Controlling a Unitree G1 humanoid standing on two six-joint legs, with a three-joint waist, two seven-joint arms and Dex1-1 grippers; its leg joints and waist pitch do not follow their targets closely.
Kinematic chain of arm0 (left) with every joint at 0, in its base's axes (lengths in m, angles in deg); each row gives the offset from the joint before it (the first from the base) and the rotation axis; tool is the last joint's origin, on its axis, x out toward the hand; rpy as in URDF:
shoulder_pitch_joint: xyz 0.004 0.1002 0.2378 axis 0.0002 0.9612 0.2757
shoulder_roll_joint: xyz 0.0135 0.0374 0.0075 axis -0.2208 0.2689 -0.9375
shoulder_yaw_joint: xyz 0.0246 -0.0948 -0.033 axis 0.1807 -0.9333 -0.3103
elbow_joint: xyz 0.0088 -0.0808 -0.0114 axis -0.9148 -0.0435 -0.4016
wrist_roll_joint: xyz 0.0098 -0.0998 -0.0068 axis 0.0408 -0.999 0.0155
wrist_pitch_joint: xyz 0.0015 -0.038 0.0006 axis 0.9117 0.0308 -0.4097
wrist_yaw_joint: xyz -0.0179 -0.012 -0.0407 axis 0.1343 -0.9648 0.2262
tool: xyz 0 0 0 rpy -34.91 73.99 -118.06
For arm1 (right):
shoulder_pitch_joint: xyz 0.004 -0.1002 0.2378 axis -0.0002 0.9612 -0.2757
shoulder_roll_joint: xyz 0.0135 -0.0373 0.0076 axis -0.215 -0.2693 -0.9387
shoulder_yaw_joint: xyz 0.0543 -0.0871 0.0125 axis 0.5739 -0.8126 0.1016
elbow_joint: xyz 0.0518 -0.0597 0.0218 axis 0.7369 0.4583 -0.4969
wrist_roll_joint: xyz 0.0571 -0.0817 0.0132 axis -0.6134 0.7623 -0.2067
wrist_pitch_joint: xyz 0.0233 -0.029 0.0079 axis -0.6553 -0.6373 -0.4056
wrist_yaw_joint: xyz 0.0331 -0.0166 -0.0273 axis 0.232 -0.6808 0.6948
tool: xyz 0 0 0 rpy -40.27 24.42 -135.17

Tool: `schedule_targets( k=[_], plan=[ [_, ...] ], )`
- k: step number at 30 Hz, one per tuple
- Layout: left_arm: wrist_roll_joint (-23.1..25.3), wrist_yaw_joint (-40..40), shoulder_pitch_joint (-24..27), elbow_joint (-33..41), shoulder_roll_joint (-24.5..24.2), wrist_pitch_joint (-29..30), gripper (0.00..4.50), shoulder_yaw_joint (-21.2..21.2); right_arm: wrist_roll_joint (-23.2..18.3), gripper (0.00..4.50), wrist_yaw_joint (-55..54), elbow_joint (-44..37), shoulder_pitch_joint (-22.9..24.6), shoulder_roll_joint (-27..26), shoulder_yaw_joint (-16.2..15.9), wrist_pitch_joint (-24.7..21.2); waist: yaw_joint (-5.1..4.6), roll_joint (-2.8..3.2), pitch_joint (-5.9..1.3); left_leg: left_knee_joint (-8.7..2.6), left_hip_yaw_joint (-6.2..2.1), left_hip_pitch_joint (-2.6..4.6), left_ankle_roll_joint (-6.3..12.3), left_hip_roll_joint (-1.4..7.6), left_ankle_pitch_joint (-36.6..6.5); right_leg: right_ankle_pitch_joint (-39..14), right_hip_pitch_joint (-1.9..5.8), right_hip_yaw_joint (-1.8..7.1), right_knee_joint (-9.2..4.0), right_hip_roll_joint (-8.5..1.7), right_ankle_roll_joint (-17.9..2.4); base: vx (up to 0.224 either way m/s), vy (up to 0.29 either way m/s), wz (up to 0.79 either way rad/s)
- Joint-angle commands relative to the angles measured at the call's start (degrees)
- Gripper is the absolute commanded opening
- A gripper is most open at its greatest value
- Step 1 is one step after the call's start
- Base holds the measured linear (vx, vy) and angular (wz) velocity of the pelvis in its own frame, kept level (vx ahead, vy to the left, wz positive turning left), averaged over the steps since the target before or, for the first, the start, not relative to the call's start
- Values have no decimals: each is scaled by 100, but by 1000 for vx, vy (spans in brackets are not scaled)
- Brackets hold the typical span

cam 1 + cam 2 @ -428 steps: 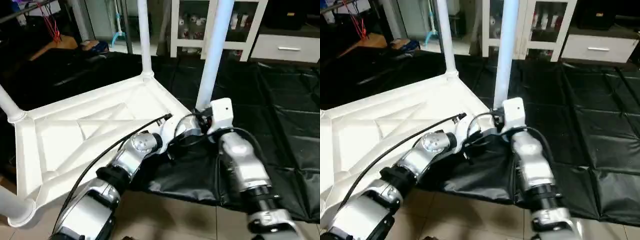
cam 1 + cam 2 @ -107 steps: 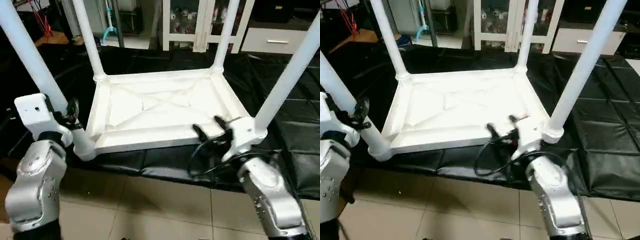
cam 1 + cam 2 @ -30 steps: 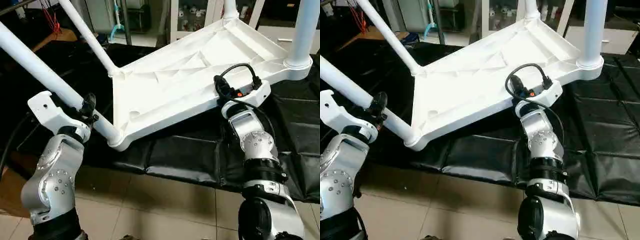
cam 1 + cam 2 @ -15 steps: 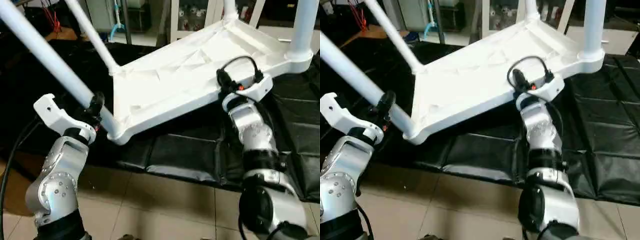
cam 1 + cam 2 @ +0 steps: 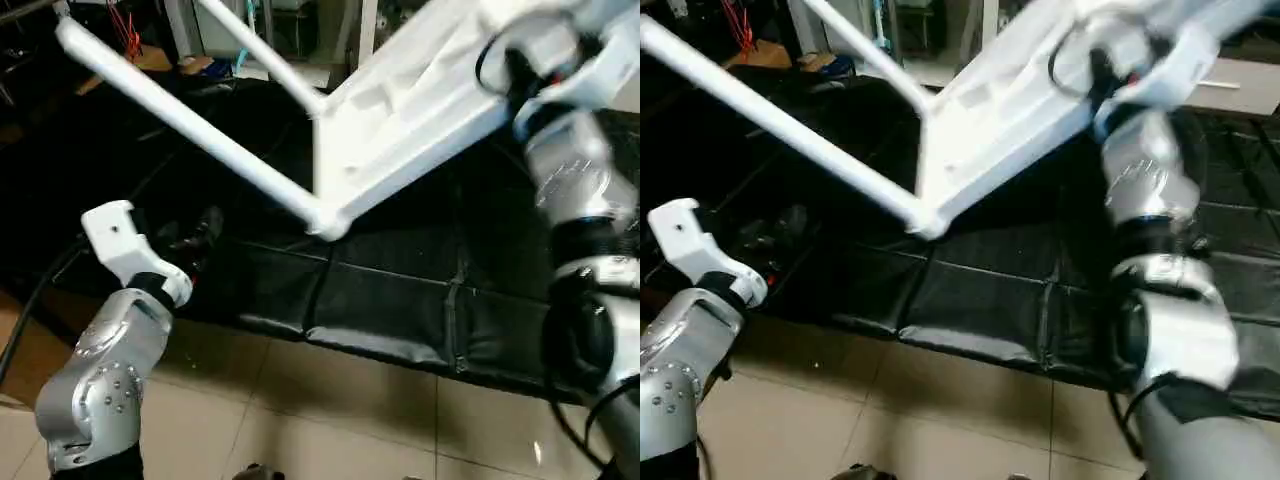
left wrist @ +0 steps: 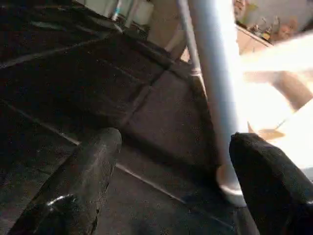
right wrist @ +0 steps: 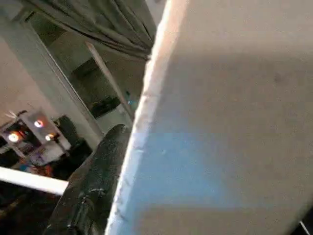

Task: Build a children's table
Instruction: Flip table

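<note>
One table top (image 5: 420, 100), two legs (image 5: 190, 125), two grippers (image 6: 168, 196).

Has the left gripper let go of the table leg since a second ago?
Yes. The left gripper now hangs open over the black-covered worktable, below and apart from the table leg, which it gripped a second ago.

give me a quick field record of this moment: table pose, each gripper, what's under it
table top: tilted steeply, right side raised, lowest corner near the sheet
legs: two long white legs slanting up and to the left
left gripper: open, empty, low over the sheet beside a leg
right gripper: raised, fingers on the table top's edge
underneath: black sheet on a worktable above a tiled floor
</note>
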Motion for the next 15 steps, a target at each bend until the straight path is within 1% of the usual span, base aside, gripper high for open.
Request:
schedule_targets(
  k=[1, 2, 3, 4, 5, 6, 7, 8, 9, 10, 11, 12, 13, 14, 15],
  plan=[
    [176, -180, 69, 200, -166, -2, 400, 249, 1192, 212, 417, 112, -202, 361, -888, 349, -43, -194, -461, -346, -66, 203, 467, 173, -479, -780, 255, 18, -319, -80, -1049, 0, 0, 0],
    [176, -180, 69, 200, -166, -2, 400, 249, 1192, 212, 417, 112, -202, 361, -888, 349, -64, -196, -438, -359, -63, 204, 375, 171, -676, -975, 246, 20, -345, -77, -1037, 0, 0, 0],
    [214, -189, 50, 230, -221, -40, 400, 294, 1358, 212, 459, 303, -387, 469, -991, 401, -61, -202, -435, -363, -60, 215, 322, 174, -766, -1063, 239, 22, -352, -79, -1025, 0, 0, 0],
    [265, -219, 44, 233, -291, -56, 400, 349, 1444, 212, 475, 415, -497, 531, -1051, 401, -72, -193, -434, -367, -65, 231, 242, 178, -919, -1185, 226, 24, -362, -79, -1013, 0, 0, 0],
    [265, -219, 44, 233, -291, -56, 400, 349, 1444, 212, 475, 415, -497, 531, -1051, 401, -74, -180, -417, -380, -65, 235, 163, 175, -1055, -1315, 204, 27, -383, -70, -968, 0, 0, 0],
    [309, -258, 52, 242, -375, -69, 400, 421, 1510, 212, 513, 562, -617, 590, -1126, 402, -75, -172, -407, -390, -67, 250, 117, 183, -1145, -1382, 184, 29, -396, -66, -941, 0, 0, 0],
    [279, -322, 49, 303, -439, -3, 400, 502, 1567, 212, 574, 775, -807, 677, -1208, 355, -93, -184, -400, -405, -72, 269, 9, 182, -1371, -1529, 173, 23, -406, -54, -901, 0, 0, 0],
    [270, -335, 46, 320, -447, 18, 400, 515, 1587, 212, 595, 805, -833, 693, -1233, 332, -105, -199, -397, -409, -75, 269, -37, 179, -1469, -1583, 169, 23, -404, -47, -884, 0, 0, 0],
    [295, -388, 40, 376, -496, 42, 400, 584, 1681, 212, 695, 893, -910, 749, -1340, 265, -108, -189, -396, -426, -89, 289, -129, 188, -1621, -1615, 161, 22, -403, -47, -867, 0, 0, 0],
    [323, -408, 30, 402, -519, 34, 400, 622, 1756, 211, 713, 934, -949, 785, -1405, 246, -116, -198, -393, -434, -93, 294, -158, 193, -1684, -1606, 153, 21, -407, -44, -867, 0, 0, 0],
    [330, -412, 28, 407, -524, 30, 400, 630, 1773, 211, 715, 943, -957, 792, -1417, 244, -111, -179, -386, -447, -97, 309, -222, 197, -1794, -1555, 140, 25, -414, -39, -863, 0, 0, 0],
    [341, -431, 21, 422, -533, 20, 400, 653, 1879, 209, 746, 1005, -1005, 833, -1499, 225, -129, -181, -380, -462, -106, 302, -279, 196, -1885, -1503, 141, 28, -413, -40, -855, 0, 0, 0],
    [335, -437, 25, 435, -529, 20, 400, 659, 1924, 208, 779, 1053, -1034, 857, -1535, 192, -158, -201, -389, -474, -121, 279, -328, 196, -1930, -1423, 168, 23, -395, -41, -847, 0, 0, 0],
    [333, -441, 31, 442, -530, 18, 400, 662, 1947, 208, 800, 1086, -1051, 865, -1545, 189, -162, -202, -396, -475, -126, 280, -346, 197, -1956, -1394, 169, 20, -386, -41, -852, 0, 0, 0],
    [331, -445, 37, 450, -532, 16, 400, 667, 1974, 205, 824, 1123, -1070, 874, -1557, 184, -173, -219, -400, -469, -123, 287, -352, 193, -2008, -1359, 166, 24, -386, -42, -868, 0, 0, 0]
  ],
)
